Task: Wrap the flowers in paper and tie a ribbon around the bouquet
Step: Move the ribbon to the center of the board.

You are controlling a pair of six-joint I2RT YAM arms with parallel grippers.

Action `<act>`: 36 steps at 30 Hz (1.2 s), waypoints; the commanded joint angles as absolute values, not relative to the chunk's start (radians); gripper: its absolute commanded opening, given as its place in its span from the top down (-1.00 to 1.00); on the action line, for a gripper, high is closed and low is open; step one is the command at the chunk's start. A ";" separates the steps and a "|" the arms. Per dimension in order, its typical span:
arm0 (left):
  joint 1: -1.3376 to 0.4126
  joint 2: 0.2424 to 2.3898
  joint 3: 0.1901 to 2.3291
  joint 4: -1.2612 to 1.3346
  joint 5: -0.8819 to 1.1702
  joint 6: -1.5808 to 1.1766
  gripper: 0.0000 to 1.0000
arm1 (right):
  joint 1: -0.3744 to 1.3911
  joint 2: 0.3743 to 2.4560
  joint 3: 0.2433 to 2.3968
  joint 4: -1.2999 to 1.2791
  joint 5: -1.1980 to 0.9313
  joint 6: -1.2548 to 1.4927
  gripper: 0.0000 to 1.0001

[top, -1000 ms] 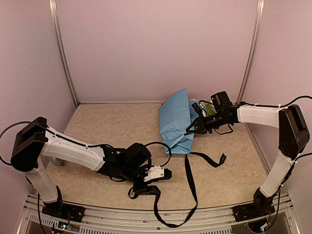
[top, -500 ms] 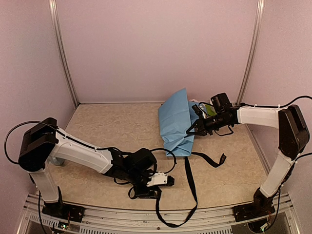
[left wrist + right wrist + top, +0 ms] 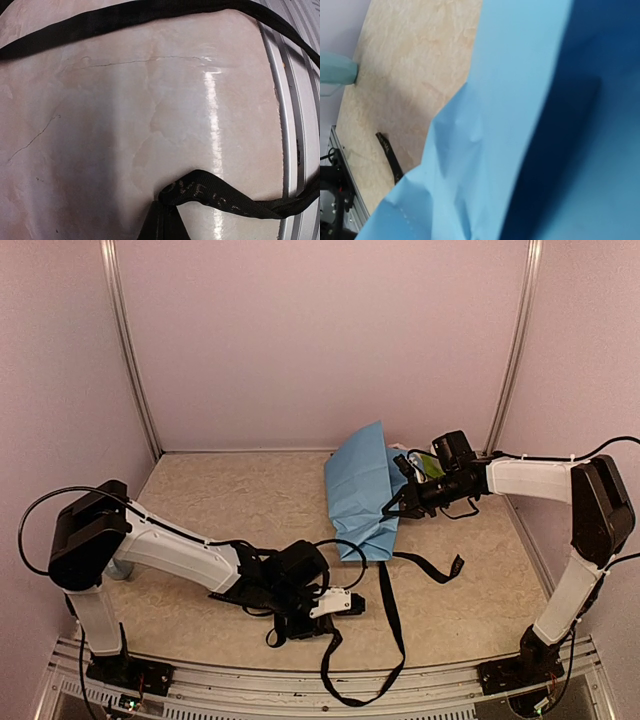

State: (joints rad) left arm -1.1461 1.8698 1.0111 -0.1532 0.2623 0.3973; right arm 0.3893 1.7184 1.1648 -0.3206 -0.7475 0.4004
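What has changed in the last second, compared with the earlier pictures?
The left tool moved slightly right and toward the near edge of the table, then closed on the ribbon. The right tool stayed shut on the edge of the light blue paper, which remained almost in place.

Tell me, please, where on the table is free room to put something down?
Largest bare patch of table: back left, between the left wall and the blue paper. A smaller one: front right, between the ribbon and the right arm's base. Crowded: front centre, with the left gripper, cables and ribbon loops; the right gripper guards the paper's right edge.
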 commanded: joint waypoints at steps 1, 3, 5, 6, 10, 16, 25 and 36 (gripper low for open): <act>-1.077 1.889 1.016 -0.128 0.204 0.289 1.00 | 0.379 1.685 1.164 -0.311 -0.751 0.379 1.00; -1.035 1.880 1.008 -0.105 0.165 0.246 1.00 | 0.378 1.683 1.165 -0.313 -0.752 0.380 1.00; -0.994 1.869 1.001 -0.079 0.102 0.196 1.00 | 0.379 1.683 1.166 -0.313 -0.752 0.379 1.00; -0.972 1.865 0.998 -0.068 0.064 0.173 1.00 | 0.379 1.683 1.167 -0.313 -0.751 0.379 1.00; -0.865 1.870 1.022 -0.040 -0.036 0.088 1.00 | 0.379 1.689 1.160 -0.306 -0.764 0.382 1.00; -0.776 1.942 1.097 -0.030 -0.109 0.015 1.00 | 0.379 1.693 1.131 -0.282 -0.785 0.397 1.00; -0.663 2.076 1.308 -0.053 -0.261 -0.107 1.00 | 0.392 1.692 1.072 -0.249 -0.799 0.419 1.00; -0.634 1.937 1.197 0.056 -0.321 -0.196 0.18 | 0.482 1.719 0.999 -0.165 -0.820 0.451 1.00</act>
State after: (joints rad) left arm -0.6296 2.0762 1.3083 -0.0250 -0.2539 -0.1452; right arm 0.4438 1.7184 1.0145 -0.2165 -0.7761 0.4419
